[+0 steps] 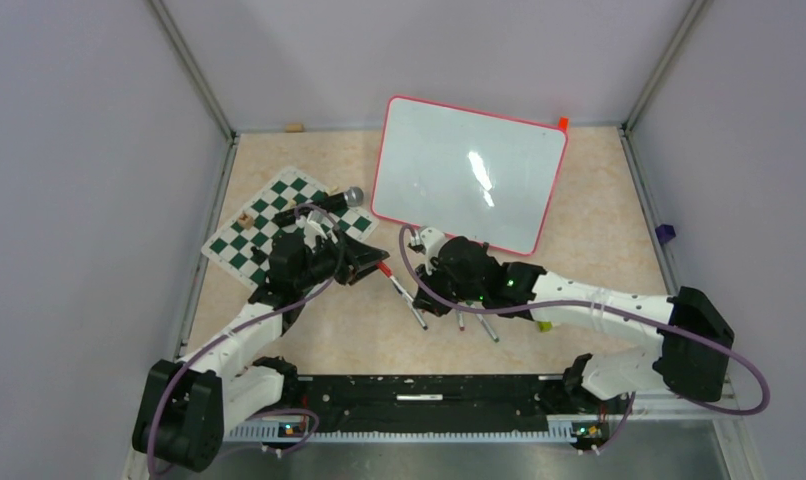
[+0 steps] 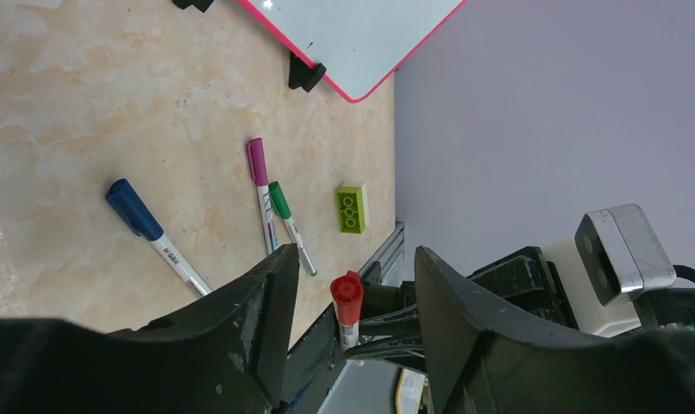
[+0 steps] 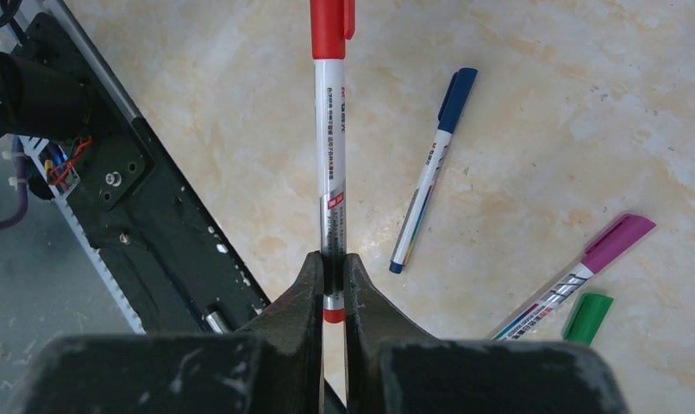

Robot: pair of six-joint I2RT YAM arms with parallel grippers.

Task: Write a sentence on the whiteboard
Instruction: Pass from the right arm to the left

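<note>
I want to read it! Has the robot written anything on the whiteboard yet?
Not yet. Done: the right gripper holds a red marker. In hand: the left gripper, open, sits around its red cap, probably to pull it off. Left: the whiteboard is blank, so all the writing remains.

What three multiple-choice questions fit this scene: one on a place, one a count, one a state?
1. Where is the small lime-green plastic brick? A stacked on another brick; B on the beige marbled tabletop beside the green-capped marker; C held aloft.
2. How many markers lie loose on the tabletop? A one; B five; C three.
3. The right gripper is: A shut on the red-capped white marker; B wide open; C out of view.
Answers: B, it rests by the green cap; C, the blue-capped marker, purple-capped marker and green-capped marker lie loose; A, it pinches the barrel.
</note>
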